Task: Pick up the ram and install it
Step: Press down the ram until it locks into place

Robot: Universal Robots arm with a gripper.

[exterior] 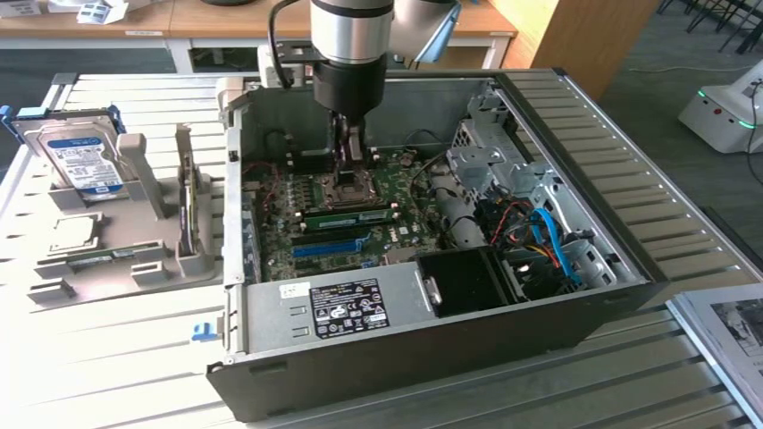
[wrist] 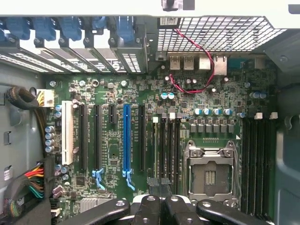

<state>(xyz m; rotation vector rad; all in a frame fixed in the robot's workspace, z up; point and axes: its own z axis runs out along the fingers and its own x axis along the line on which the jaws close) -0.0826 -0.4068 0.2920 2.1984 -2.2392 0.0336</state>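
The pincer (exterior: 347,154) is hanging clenched inside the open computer case (exterior: 620,268), gripping nothing, just above the motherboard's (wrist: 140,89) empty processor socket (wrist: 209,174). The ram (exterior: 348,214) is lying seated in a slot just in front of that socket. To the left of the case, a hard drive (exterior: 79,158) is standing in a grey holder on the counter (exterior: 107,357).
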